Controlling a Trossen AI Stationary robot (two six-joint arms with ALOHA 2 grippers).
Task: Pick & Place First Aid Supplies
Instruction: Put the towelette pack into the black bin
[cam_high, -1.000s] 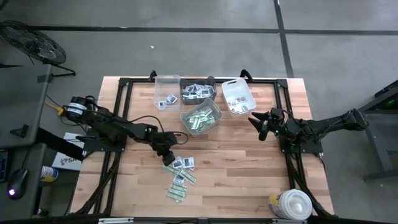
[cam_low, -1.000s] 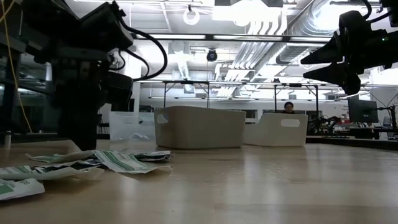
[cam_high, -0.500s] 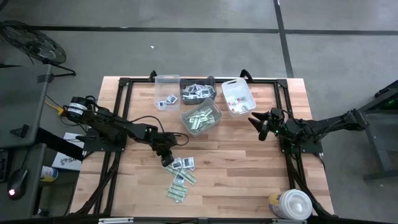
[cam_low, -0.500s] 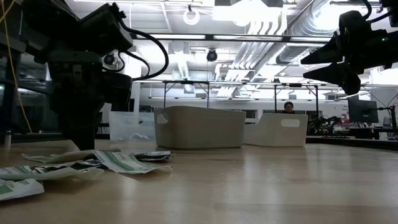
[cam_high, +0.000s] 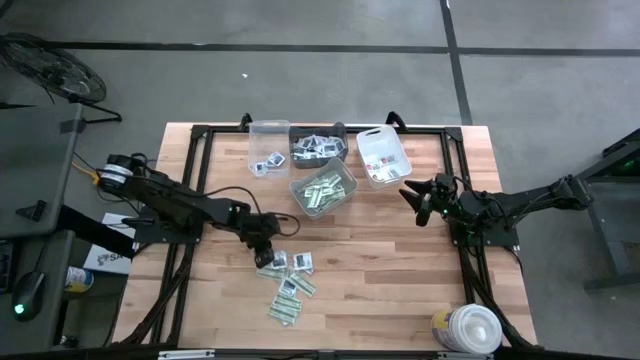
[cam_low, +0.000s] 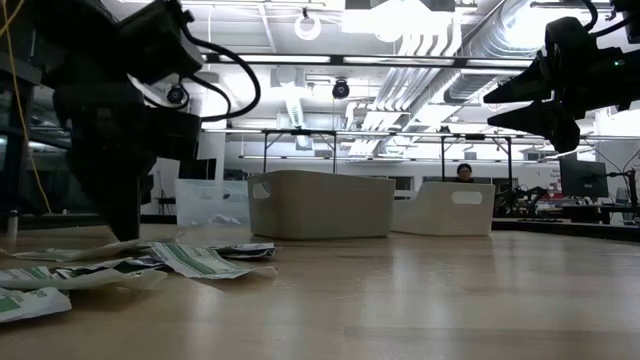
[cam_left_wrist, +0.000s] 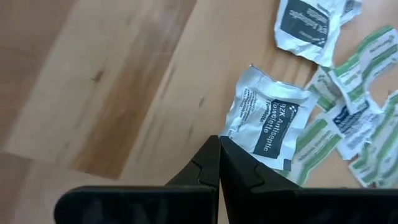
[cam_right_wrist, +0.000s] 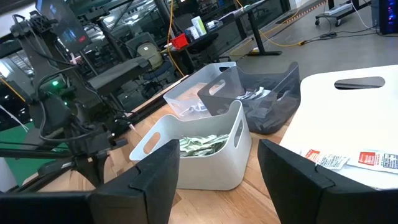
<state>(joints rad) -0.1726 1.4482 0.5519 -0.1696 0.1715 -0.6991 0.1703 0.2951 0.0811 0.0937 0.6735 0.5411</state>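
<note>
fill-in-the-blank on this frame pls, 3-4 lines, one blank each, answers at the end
1. The left end effector is ____, its fingertips pinching a corner of the white antiseptic towelette packet.
2. The right end effector hangs ____ above the table, holding nothing.
3. The white bin nearest the loose pile holds green-and-white ____.
4. The round white tub stands at the table's ____ corner on the right arm's side.

Missing words: shut; open; strips; near

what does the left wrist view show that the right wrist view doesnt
Only the left wrist view: the left pincer shut at the corner of a white antiseptic towelette packet; whether the corner is pinched is unclear. Green-and-white strips lie beside it.

Only the right wrist view: the open right pincer, a white bin of strips, a dark bin, a clear bin and a near white bin.

Both: the wooden table.
</note>
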